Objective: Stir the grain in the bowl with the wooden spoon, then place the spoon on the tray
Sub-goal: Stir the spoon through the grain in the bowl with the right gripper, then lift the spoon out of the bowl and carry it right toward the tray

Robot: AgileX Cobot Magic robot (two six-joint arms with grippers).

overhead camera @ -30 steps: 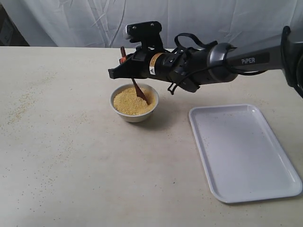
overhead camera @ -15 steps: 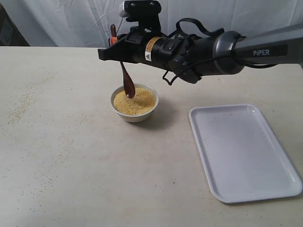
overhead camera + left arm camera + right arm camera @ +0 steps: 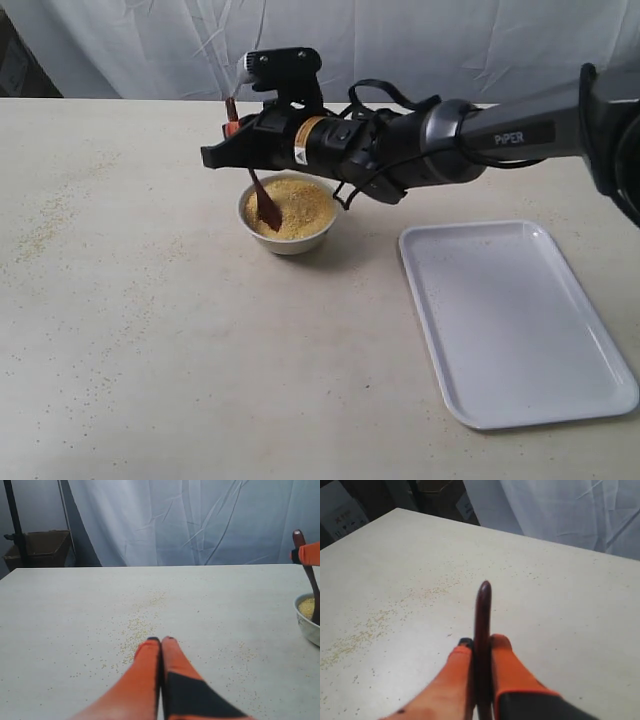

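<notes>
**A:** Where's the wooden spoon (image 3: 262, 200)?

**B:** Standing nearly upright in the bowl (image 3: 290, 242), handle tip leaning slightly toward 11 o'clock. Its oval end is sunk into the grain (image 3: 303, 203) on the bowl's 9 o'clock side.

**A:** And what holds it?

**B:** The right claw (image 3: 232, 130). Its arm reaches in from 3 o'clock and lies level above the bowl. The right wrist view shows the two orange fingers (image 3: 506, 655) pressed against the dark handle (image 3: 483, 610) from either side, so it's clamped firmly on the spoon.

**A:** The bowl itself?

**B:** A small white one, heaped with golden grain, sitting at about 11 o'clock from the middle of the exterior view. The tray (image 3: 520, 330) lies on the desk (image 3: 150, 330) at 4 o'clock from the bowl, apart from it, with only a few specks on it.

**A:** The left claw (image 3: 160, 642)?

**B:** Only its own camera shows it: fingers pressed together, nothing between them, well above the desk. From there the bowl (image 3: 307, 625) and spoon (image 3: 312, 587) show at the picture's edge.

**A:** Any spill?

**B:** Loose granules (image 3: 45, 225) are scattered across the desk out at 9 o'clock from the bowl.
</notes>
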